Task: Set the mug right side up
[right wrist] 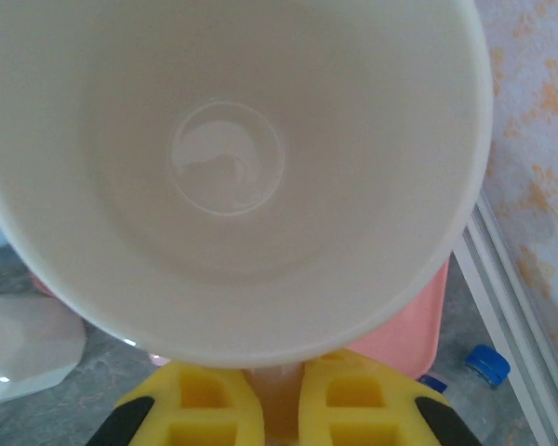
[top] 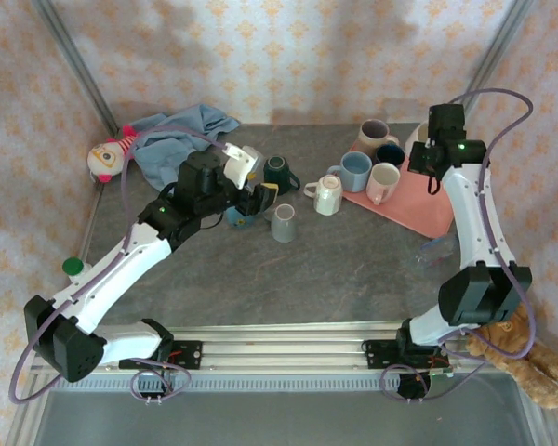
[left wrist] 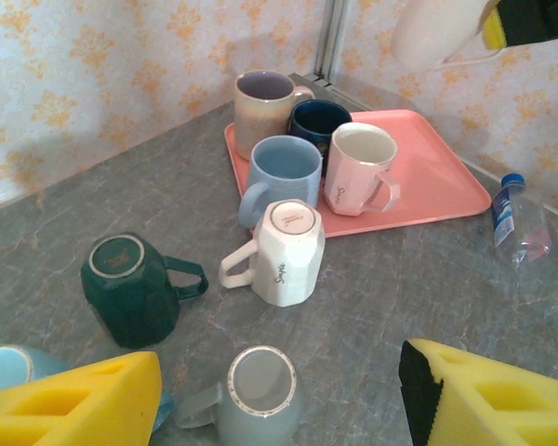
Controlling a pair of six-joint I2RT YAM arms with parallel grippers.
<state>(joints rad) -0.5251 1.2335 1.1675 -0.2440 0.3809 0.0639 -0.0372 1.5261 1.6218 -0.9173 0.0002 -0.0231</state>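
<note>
A green mug (left wrist: 130, 297), white mug (left wrist: 288, 255), grey mug (left wrist: 260, 395); surface (left wrist: 428, 288) marbled grey. Pink tray (left wrist: 437, 172), pale wallpaper (left wrist: 74, 74) with orange florals.

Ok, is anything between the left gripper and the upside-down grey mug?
Nothing visible. The left gripper is open, and in its wrist view the grey mug shows between its fingers with bare table ahead. The green mug and white upturned mug stand apart beyond it. A pale blue mug sits close by one finger.
</note>
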